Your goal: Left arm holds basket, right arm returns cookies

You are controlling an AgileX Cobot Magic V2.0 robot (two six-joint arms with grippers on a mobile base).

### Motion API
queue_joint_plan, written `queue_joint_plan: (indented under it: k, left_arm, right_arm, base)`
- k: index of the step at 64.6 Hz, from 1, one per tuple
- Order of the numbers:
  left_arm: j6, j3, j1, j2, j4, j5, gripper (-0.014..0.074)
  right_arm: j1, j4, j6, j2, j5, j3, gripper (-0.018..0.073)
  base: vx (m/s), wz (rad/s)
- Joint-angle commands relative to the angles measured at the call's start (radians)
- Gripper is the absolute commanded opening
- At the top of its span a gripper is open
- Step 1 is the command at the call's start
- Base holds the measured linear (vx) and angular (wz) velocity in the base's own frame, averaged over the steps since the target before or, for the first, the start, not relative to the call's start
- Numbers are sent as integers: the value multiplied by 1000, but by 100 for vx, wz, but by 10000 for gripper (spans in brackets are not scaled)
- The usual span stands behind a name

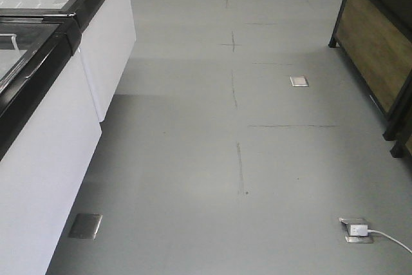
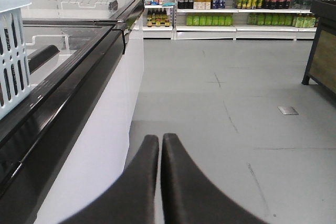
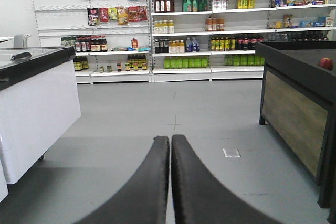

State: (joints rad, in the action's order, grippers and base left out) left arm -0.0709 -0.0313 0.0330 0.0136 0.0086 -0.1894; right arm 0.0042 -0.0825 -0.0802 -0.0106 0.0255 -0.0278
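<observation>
A corner of the light blue slotted basket (image 2: 11, 51) shows at the far left of the left wrist view, resting on the black-framed freezer top (image 2: 79, 72). My left gripper (image 2: 159, 139) is shut with nothing between its fingers, held over the floor to the right of the freezer and apart from the basket. My right gripper (image 3: 170, 140) is also shut and holds nothing, pointing down the aisle above the grey floor. The cookies are out of view in every frame. Neither arm shows in the front view.
White chest freezers (image 1: 58, 127) with black rims line the left. A dark wood-panelled counter (image 1: 376, 49) stands at the right, with a red apple (image 3: 326, 63) on it. Stocked shelves (image 3: 210, 24) fill the far wall. Floor sockets (image 1: 356, 230) and a white cable lie on the floor.
</observation>
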Motion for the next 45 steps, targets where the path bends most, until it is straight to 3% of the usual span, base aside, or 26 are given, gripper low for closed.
queue_joint_plan:
  k: [1,45]
  left_arm:
    - [-6,34,-1,11,-9,68,-6]
    - [-6,34,-1,11,-9,68,-6]
  right_arm:
    - [-4,-7,4,-11,-75,-3,-8]
    - [-4,-7,4,-11,-75,-3,-8]
  base:
    - [0,0]
    - [0,0]
